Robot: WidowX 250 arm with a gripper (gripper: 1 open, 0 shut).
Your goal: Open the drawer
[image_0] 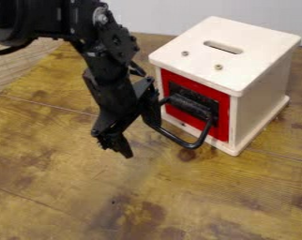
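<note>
No legible writing on drawer

Workshop — worn wooden tabletop

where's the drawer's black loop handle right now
In the camera view the black loop handle sticks out from the red drawer front, right of centre, just right of the open gripper over the wooden table.

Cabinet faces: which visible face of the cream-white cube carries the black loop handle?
The red front panel of the drawer, facing the arm, carries the black loop handle. The cream-white top face has only a slot and two screws; the right side is plain.
</note>
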